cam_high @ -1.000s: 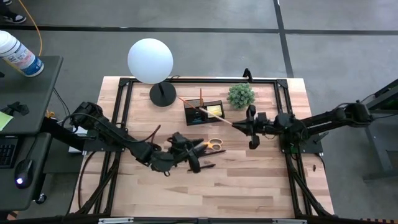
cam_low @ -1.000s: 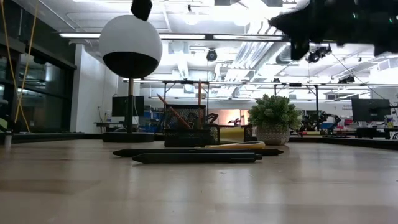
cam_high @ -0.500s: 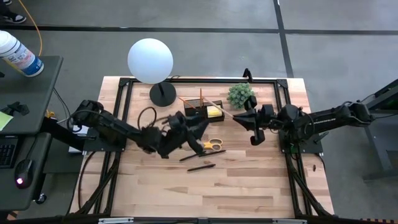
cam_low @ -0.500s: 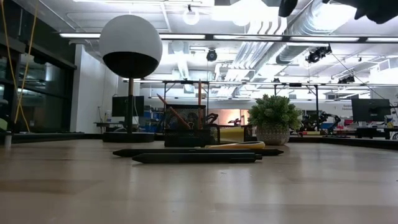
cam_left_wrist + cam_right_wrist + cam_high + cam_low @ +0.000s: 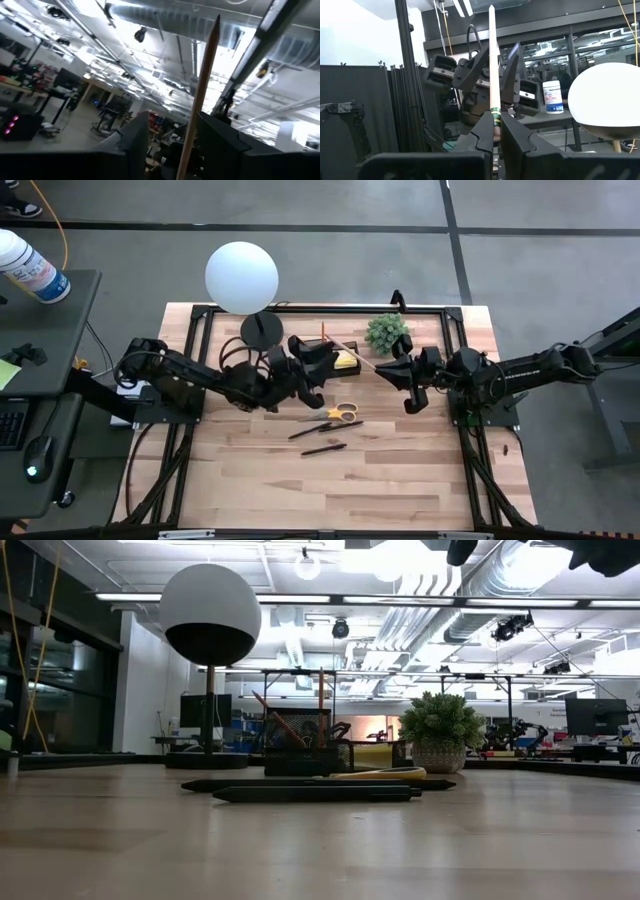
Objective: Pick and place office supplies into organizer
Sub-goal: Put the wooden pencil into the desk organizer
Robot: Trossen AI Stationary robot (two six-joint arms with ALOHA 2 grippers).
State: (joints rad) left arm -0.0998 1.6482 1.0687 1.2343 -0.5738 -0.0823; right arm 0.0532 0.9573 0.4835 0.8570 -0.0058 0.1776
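The black organizer stands at the table's far middle, with a yellow sticky-note pad and upright orange pencils in it; it also shows in the low view. My left gripper hovers over the organizer's left part, open around the pale pencil that my right gripper holds. My right gripper is just right of the organizer, shut on the pale pencil that reaches over it. The yellow-handled scissors and two dark pens lie flat on the table. My left gripper has the pale pencil's tip between its two fingers, close to one finger. The fingers stand open and do not grip the pencil. The pencil comes from my right gripper, lifted clear. My right gripper pinches the pale pencil between its two fingers, just below its green band. The fingers lie along the pencil, which sticks out forward past the fingertips. It is lifted clear and points from the table's right toward the organizer.
A white globe lamp on a black base stands at the far left of the organizer. A small green potted plant stands at its far right, close to my right gripper. Bare wood lies toward the near edge.
My left gripper has gone from near the dark pens toward the table's far edge and now hangs over the organizer. My right gripper has risen with the pale pencil, then kept still. The pens and scissors have stayed in place.
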